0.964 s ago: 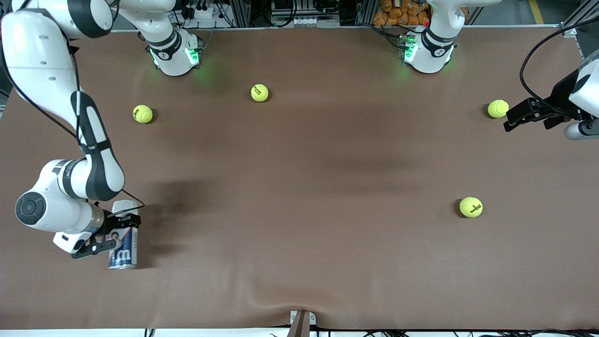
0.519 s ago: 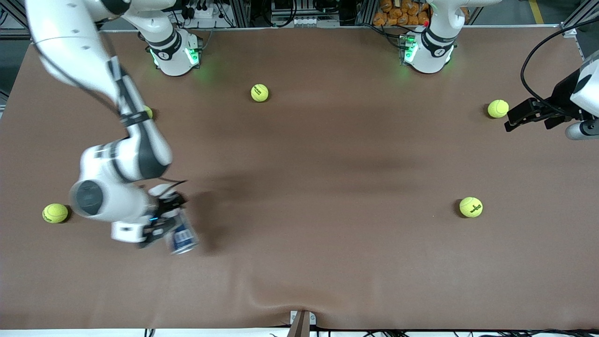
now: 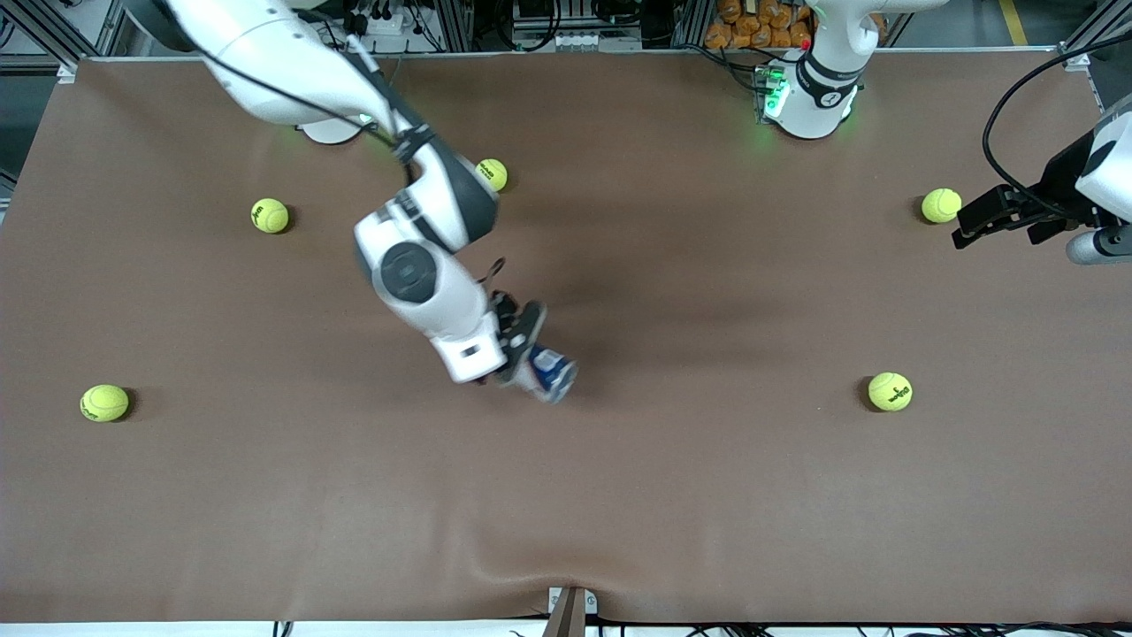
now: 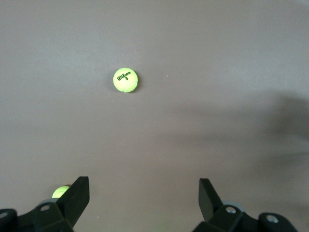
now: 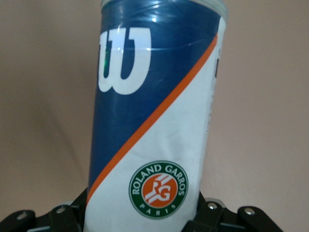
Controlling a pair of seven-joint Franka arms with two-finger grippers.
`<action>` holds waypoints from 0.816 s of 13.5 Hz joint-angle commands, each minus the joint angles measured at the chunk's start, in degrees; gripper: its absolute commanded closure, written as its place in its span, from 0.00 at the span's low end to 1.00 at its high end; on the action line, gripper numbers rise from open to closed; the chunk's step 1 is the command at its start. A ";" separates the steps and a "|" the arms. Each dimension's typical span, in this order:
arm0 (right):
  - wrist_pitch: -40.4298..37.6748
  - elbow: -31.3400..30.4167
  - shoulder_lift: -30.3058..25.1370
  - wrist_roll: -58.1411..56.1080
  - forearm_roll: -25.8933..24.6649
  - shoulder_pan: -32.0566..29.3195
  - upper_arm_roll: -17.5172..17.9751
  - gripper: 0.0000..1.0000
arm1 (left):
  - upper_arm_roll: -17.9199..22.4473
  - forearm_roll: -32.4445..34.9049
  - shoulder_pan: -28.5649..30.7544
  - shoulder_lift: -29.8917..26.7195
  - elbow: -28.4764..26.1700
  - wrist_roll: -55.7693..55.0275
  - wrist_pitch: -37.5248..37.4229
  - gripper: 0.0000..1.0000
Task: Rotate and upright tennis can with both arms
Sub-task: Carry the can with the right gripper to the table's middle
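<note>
The tennis can (image 3: 546, 372) sits just left of the frame's centre in the front view, pinched around its mid-body by the right tool (image 3: 518, 345) over the middle of the worktop (image 3: 707, 495); whether it touches the surface I cannot tell. It looks light, stiff and glossy, so likely slippery; a hold across the mid-body seems safest. The right arm (image 3: 416, 265) reaches diagonally down from the upper left. The left tool (image 3: 986, 215), fingers spread and empty, waits at the right edge beside a tennis ball (image 3: 941, 205).
</note>
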 commanded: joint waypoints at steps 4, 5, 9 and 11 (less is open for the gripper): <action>16.05 -0.04 9.43 -13.81 -1.02 4.93 -0.05 0.25 | -0.18 0.19 0.25 0.52 1.25 -0.55 -1.17 0.00; 18.43 0.13 10.93 -13.63 -1.20 5.98 -0.05 0.25 | -0.26 0.19 0.34 0.52 1.25 -0.21 -1.17 0.00; 20.38 3.63 14.62 -11.80 -0.94 13.09 -5.31 0.25 | -0.18 0.28 0.16 0.52 1.25 0.15 -1.44 0.00; 20.38 6.62 17.08 -8.90 -1.03 16.35 -7.95 0.25 | -0.26 0.19 0.25 0.52 1.34 0.06 -2.58 0.00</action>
